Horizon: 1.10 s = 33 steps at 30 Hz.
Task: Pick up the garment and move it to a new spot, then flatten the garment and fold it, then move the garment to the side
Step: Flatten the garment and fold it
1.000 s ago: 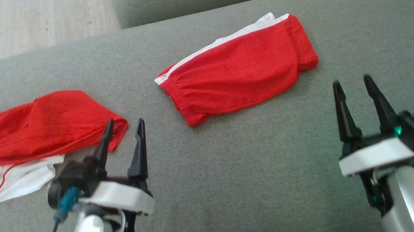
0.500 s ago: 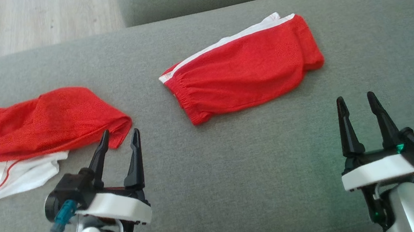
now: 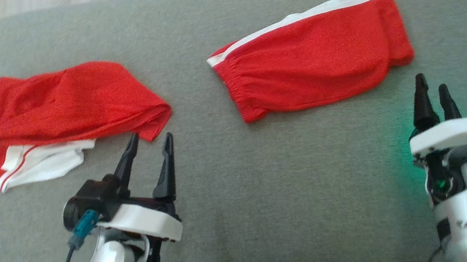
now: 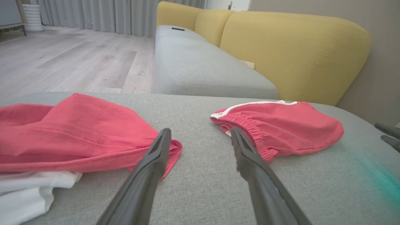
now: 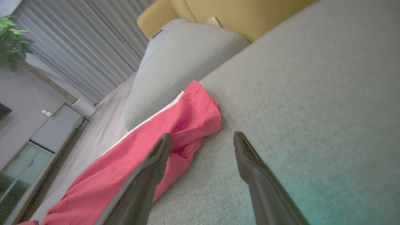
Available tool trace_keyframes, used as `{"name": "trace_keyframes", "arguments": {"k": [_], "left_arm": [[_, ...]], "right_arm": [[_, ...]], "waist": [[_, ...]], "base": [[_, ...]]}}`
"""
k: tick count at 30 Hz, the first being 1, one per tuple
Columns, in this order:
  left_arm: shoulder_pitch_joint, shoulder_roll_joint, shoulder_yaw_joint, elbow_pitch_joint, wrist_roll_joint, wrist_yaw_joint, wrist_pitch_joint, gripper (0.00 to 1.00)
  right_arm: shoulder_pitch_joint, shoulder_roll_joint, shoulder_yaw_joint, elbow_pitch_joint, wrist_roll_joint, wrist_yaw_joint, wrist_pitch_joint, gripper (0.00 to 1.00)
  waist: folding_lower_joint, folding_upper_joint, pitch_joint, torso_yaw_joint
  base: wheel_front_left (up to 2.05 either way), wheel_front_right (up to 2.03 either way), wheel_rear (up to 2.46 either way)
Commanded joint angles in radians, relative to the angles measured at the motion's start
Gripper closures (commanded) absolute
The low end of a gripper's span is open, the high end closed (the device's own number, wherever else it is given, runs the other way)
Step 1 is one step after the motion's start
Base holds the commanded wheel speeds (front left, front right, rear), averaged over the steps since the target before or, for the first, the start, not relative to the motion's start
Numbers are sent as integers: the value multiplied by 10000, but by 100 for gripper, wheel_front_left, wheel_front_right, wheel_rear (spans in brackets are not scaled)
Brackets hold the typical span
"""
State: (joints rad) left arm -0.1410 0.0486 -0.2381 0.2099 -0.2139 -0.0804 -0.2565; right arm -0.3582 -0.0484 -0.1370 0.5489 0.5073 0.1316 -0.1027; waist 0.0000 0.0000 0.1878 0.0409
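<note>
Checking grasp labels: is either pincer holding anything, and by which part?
Nothing is held. Left pincer is open, near a corner of the crumpled shorts; right pincer is open beside the folded shorts.

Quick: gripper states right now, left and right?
Left gripper: open, holding nothing, near the crumpled red-and-white fabric garment.
Right gripper: open, holding nothing, near the folded red fabric shorts with white stripe.
</note>
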Motion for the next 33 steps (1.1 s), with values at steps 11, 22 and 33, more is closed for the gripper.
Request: {"name": "trace_keyframes", "arguments": {"k": [11, 22, 33], "left_arm": [[-740, 17, -543, 26, -325, 56, -53, 0], [-1064, 17, -788, -124, -597, 237, -53, 0], [-1474, 17, -924, -298, -972, 390, -53, 0]], "right_arm": [[-3350, -19, -2008, 3711, 1646, -9, 162, 0], [-5489, -939, -3095, 6795, 25, -9, 796, 0], [-6652, -1816, -3579, 7390, -1423, -9, 1880, 0]], "waist": [[0, 0, 863, 1320], [0, 0, 1504, 1933], [0, 0, 2095, 2218]], "base": [[0, 0, 0], [0, 0, 0], [0, 0, 0]]}}
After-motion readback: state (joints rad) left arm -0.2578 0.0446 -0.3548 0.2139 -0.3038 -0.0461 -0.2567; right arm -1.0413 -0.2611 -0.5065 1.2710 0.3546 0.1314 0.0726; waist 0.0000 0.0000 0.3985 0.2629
